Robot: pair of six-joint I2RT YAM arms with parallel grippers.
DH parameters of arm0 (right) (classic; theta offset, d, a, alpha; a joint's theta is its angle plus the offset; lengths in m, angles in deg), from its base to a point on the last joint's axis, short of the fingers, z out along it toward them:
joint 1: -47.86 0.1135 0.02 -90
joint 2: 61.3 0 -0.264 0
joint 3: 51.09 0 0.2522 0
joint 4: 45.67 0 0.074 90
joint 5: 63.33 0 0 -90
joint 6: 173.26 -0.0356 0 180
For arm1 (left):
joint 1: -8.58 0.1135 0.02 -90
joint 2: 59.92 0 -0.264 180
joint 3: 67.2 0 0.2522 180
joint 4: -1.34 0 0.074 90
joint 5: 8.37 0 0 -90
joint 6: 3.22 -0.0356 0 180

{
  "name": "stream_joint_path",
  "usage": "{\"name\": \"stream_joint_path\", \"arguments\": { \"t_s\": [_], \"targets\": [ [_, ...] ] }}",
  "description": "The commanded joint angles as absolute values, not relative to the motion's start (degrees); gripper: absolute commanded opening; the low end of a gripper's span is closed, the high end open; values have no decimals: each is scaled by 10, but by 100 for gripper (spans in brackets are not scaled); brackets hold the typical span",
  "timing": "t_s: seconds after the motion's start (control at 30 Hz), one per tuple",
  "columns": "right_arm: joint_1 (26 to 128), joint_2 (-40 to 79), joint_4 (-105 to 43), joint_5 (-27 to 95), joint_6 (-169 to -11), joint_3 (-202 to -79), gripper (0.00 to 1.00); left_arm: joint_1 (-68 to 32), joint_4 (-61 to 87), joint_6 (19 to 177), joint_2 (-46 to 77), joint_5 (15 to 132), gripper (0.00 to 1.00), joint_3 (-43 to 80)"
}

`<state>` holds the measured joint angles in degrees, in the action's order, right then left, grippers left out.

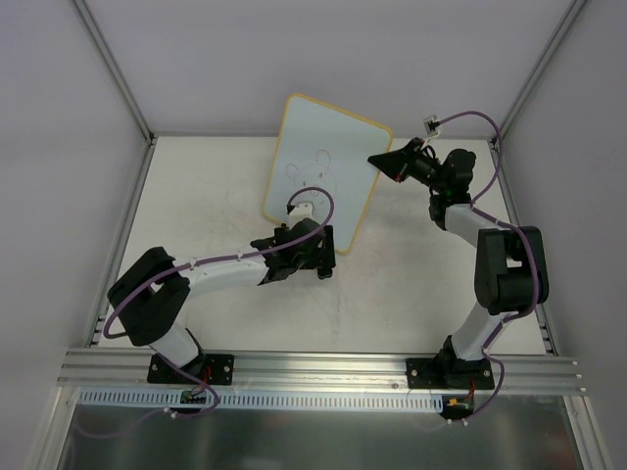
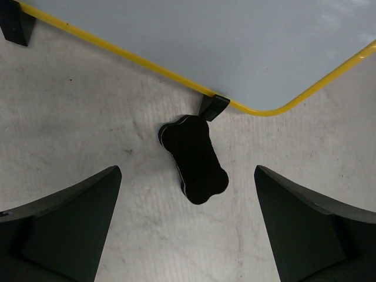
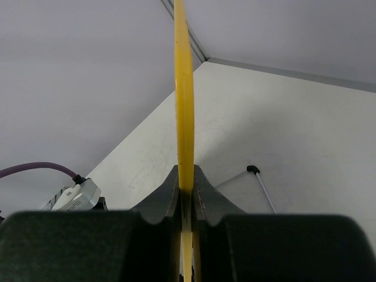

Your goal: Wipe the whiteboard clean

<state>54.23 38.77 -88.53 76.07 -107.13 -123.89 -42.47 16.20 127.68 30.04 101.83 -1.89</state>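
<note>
The whiteboard [image 1: 318, 162] has a yellow rim and a faint doodle, and stands tilted on its lower edge at mid-table. My right gripper [image 1: 384, 162] is shut on its right rim, seen edge-on in the right wrist view [image 3: 184, 88] between the fingers [image 3: 167, 191]. A black bone-shaped eraser [image 2: 194, 158] lies flat on the table just in front of the board's black foot [image 2: 212, 107]. My left gripper [image 2: 188, 173] hangs open over the eraser, its fingers [image 2: 76, 223] wide on either side and not touching it. In the top view the left gripper [image 1: 315, 257] partly hides the eraser.
The board's lower yellow rim [image 2: 135, 61] and a second black foot [image 2: 14, 26] lie close ahead of the left gripper. A thin white stick with a black tip [image 3: 258, 182] lies on the table behind the board. Enclosure walls and frame rails [image 1: 118, 225] bound the table.
</note>
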Motion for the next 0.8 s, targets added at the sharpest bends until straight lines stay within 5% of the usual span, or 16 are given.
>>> {"name": "stream_joint_path", "arguments": {
  "t_s": [0.0,0.3,0.77],
  "targets": [
    [548,363,-870,740,-1039,-1228,0,-430,190,1319,321,1043,98,21],
    [550,366,-873,753,-1032,-1231,0,-437,247,1345,383,1058,80,81],
    [551,370,-872,748,-1029,-1233,0,-449,268,1403,417,1048,76,79]
  ]
}}
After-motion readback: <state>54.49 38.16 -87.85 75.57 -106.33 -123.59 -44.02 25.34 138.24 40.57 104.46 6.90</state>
